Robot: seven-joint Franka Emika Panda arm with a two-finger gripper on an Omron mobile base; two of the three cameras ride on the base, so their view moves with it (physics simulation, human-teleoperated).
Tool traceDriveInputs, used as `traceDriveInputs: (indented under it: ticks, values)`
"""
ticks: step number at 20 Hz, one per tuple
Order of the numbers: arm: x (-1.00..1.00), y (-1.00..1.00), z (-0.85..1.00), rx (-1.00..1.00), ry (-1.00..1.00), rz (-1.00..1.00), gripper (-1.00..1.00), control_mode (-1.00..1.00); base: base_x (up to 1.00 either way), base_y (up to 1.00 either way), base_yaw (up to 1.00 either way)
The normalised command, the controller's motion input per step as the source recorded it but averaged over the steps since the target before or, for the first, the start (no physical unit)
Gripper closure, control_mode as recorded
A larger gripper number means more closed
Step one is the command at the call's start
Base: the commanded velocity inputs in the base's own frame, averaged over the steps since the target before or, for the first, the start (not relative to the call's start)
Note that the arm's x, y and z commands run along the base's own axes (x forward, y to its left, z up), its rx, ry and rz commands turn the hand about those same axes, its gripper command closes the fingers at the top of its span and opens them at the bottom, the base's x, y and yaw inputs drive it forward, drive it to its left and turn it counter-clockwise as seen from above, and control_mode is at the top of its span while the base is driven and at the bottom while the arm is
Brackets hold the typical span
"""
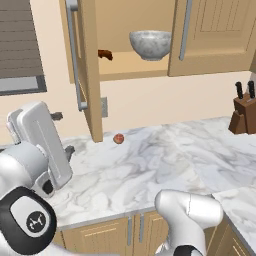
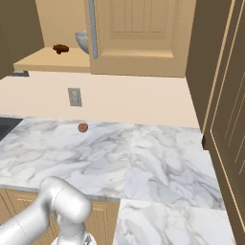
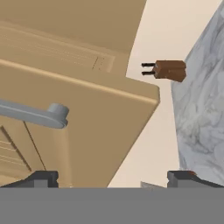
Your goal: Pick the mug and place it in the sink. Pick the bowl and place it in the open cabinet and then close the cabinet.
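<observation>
Hand [image 3: 112,177] spread wide at the open door [image 3: 65,131], pinching nothing.
From my seat, the bowl [image 1: 150,44] sits on the cabinet [image 1: 210,35] shelf, right of that door; a ball [image 1: 118,138] lies on the tabletop [image 1: 165,160] below the cabinet.

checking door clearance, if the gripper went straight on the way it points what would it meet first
Most likely the open cabinet door: the open gripper faces its edge panel, just beside the silver handle. Depth is unclear.
</observation>
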Motion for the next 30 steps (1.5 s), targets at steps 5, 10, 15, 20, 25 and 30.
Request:
traceDriveInputs:
  ticks: [5, 10, 15, 20, 25, 30]
  values:
    - [0.15, 0.0, 0.0, -0.03, -0.11, -0.13, -1.0, -1.0, 0.0, 0.0, 0.0]
    - [0.27, -0.07, 0.0, 0.0, -0.05, -0.12, -1.0, -1.0, 0.0, 0.0, 0.0]
    - [0.26, -0.14, -0.07, 0.0, -0.01, -0.1, -1.0, -1.0, 0.0, 0.0, 0.0]
    - [0.26, -0.13, -0.21, 0.0, 0.0, -0.1, -1.0, -1.0, 0.0, 0.0, 0.0]
    - [0.12, -0.18, -0.18, 0.0, -0.01, -0.08, -1.0, -1.0, 0.0, 0.0, 0.0]
    - [0.0, -0.25, -0.16, 0.0, -0.04, -0.06, -1.0, -1.0, 0.0, 0.0, 0.0]
